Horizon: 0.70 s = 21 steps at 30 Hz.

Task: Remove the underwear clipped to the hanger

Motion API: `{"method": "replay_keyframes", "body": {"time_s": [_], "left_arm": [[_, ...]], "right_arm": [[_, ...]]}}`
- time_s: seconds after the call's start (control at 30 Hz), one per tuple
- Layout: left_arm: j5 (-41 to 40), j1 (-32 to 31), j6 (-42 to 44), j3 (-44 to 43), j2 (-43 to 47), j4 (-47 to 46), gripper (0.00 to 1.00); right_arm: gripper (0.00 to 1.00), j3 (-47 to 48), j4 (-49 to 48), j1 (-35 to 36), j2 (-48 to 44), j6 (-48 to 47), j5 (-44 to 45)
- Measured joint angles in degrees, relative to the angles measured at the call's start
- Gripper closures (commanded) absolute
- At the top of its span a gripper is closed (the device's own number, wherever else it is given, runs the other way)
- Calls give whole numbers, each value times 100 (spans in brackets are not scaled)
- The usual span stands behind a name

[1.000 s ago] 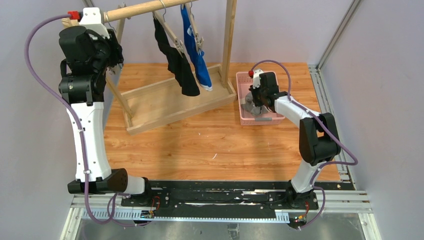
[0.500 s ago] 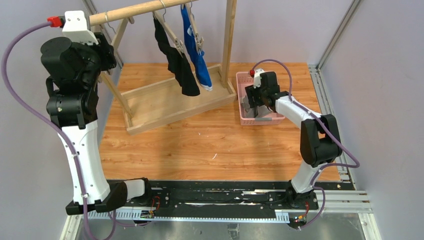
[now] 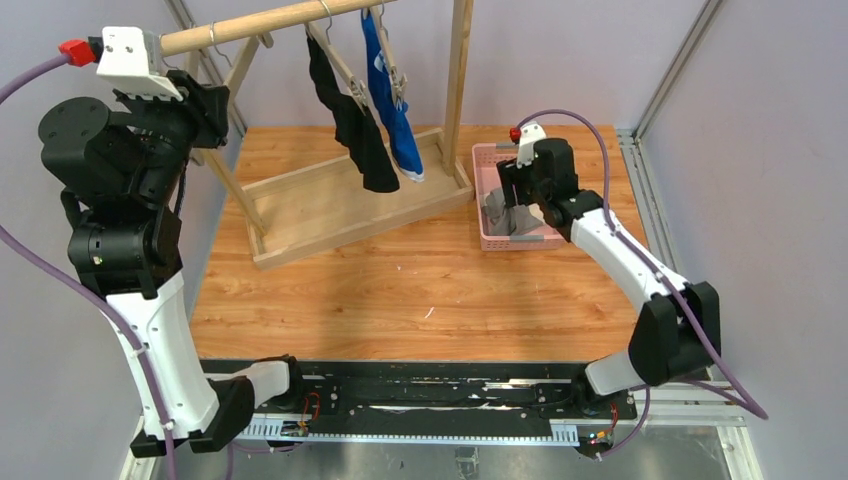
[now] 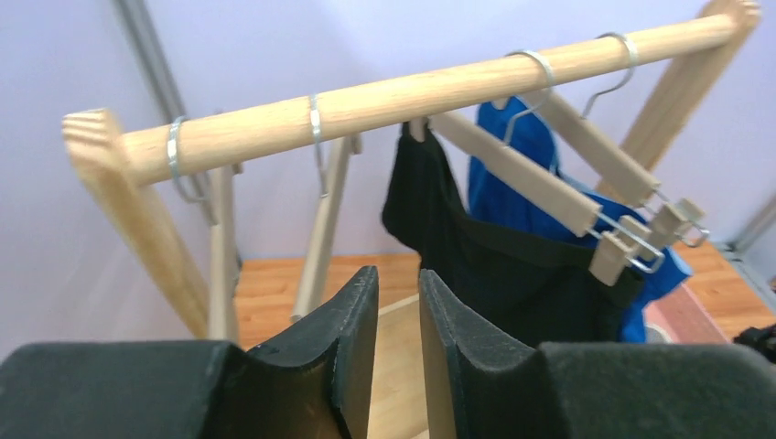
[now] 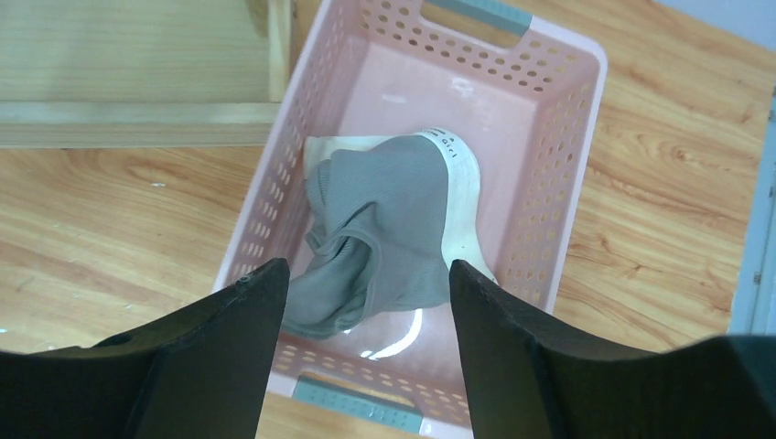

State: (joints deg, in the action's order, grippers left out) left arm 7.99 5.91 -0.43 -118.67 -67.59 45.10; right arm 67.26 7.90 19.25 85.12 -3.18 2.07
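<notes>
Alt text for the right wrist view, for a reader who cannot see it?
Grey underwear lies crumpled in a pink perforated basket on the wooden table, seen from above beneath the open right end effector. The wooden rack's base shows at upper left.

Probably robot lab cell: plain walls (image 3: 560, 60), aluminium framing (image 3: 681, 60), wood tabletop (image 3: 450, 280).

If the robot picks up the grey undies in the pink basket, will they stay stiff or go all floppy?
Probably floppy: the grey undies lie crumpled and folded in the pink basket, so they'd likely droop. They look thin, so probably light. Being soft cloth, they shouldn't roll or break.
</notes>
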Motion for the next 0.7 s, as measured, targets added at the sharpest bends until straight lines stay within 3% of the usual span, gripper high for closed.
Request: {"method": "replay_keyframes", "body": {"time_s": [0.1,0.2,0.4,0.53,0.7], "left_arm": [[310,-175,-140,-146,-136,-2,68],[345,-868,-175,-422,-407,2,65],[210,-1989,-201,-1071,-1222,-11,50],[114,-2175,-391,-1145,-1611,-168,49],[-166,-2181,-756,-901,-1731,-570,40]], "right_arm": [[34,-140,13,181,-446,4,105],[33,-240,20,304,-817,28,131],[33,-332,111,509,-1351,70,210],[33,-402,168,748,-1554,101,326],[34,-566,345,988,-1690,129,424]]}}
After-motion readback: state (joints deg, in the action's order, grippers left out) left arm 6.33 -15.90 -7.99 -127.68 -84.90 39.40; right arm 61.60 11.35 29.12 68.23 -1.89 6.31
